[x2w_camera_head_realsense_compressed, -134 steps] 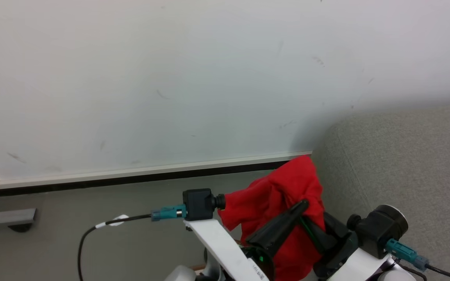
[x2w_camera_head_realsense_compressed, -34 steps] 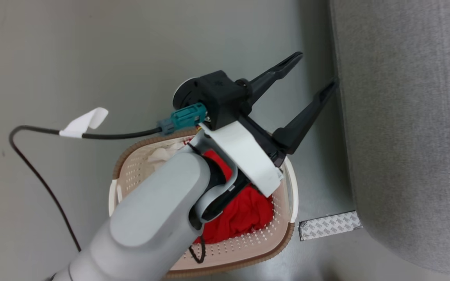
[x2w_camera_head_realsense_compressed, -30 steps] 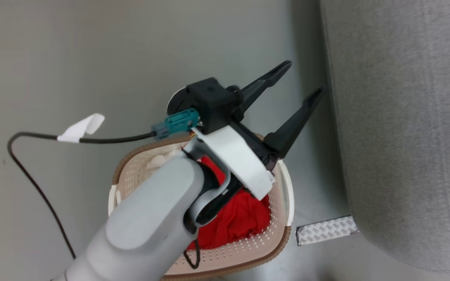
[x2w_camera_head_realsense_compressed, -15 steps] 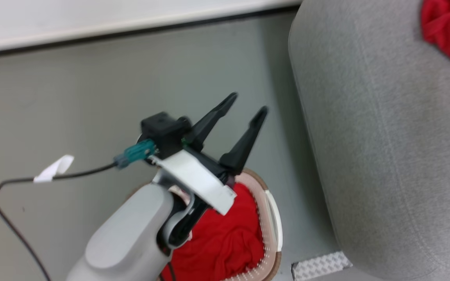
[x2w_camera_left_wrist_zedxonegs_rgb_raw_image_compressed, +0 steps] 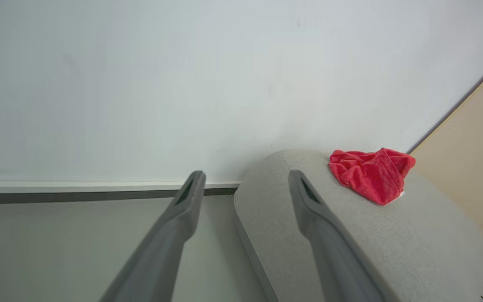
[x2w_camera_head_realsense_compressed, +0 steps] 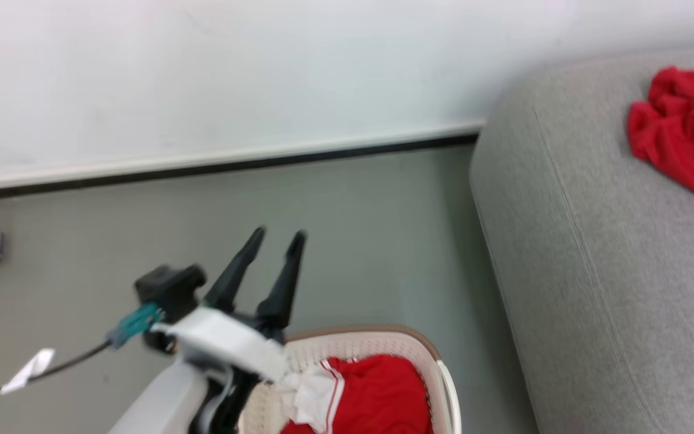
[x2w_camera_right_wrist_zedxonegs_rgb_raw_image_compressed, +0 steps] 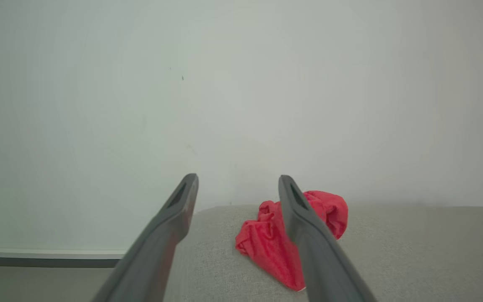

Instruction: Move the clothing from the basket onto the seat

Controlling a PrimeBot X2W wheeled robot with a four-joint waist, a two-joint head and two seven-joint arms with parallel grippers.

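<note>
Where grey floor (x2w_camera_head_realsense_compressed: 353,241) meets white wall (x2w_camera_head_realsense_compressed: 262,72), the seat (x2w_camera_head_realsense_compressed: 594,271) stands.

Bare grey floor (x2w_camera_head_realsense_compressed: 353,211) lies open between the wall (x2w_camera_head_realsense_compressed: 262,78) and the basket (x2w_camera_head_realsense_compressed: 359,331), and a narrow strip of it runs between the basket and the rounded side of the seat (x2w_camera_head_realsense_compressed: 594,241). The seat's top is free except for a crumpled red garment (x2w_camera_head_realsense_compressed: 681,129) near the wall, which closes off the far side.
</note>
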